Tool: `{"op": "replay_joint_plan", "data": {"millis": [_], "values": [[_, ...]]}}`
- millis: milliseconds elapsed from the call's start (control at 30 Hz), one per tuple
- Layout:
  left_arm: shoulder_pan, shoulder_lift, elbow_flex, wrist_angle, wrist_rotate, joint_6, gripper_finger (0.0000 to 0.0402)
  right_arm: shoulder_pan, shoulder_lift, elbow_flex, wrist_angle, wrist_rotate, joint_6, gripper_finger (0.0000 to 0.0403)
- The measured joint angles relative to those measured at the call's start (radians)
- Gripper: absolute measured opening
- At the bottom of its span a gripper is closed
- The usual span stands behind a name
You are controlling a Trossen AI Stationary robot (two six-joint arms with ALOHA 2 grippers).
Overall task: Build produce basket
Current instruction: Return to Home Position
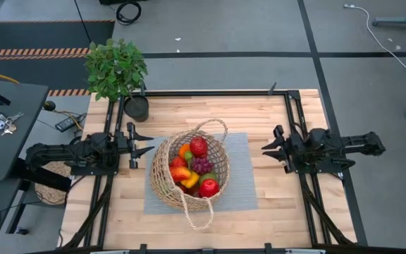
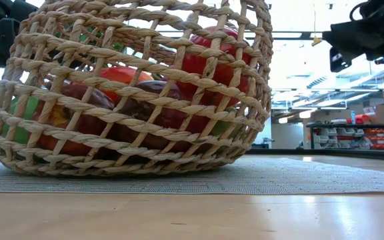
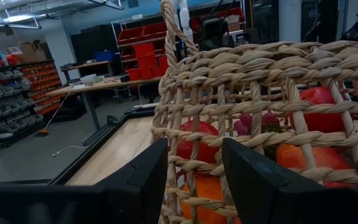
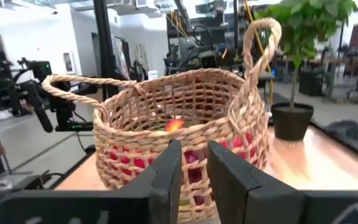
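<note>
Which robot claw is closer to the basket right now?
Left. The left gripper sits just beside the basket; the right gripper waits farther off on the opposite side.

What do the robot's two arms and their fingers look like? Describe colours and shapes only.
The left arm and right arm are black, built of chunky jointed segments. The left gripper and right gripper each carry two dark fingers, flat-faced wedges narrowing to the tips. No coloured markings show on them.

Workshop with red parts bins [image 3: 143, 50] and workbench [image 3: 98, 87]
</note>
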Motion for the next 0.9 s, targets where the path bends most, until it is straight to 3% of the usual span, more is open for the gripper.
{"op": "replay_joint_plan", "data": {"millis": [167,333,900], "values": [[0.0,0.0,0.0,0.0,0.0,0.0,0.016,0.0,0.019,0.0,-0.031,0.001,0.11,0.0082],[0.0,0.0,0.0,0.001,0.0,0.0,0.016,0.0,0.021,0.0,-0.097,0.008,0.049,0.0083],[0.0,0.0,0.0,0.001,0.0,0.0,0.016,0.0,0.021,0.0,-0.091,0.01,0.06,0.0084]]}}
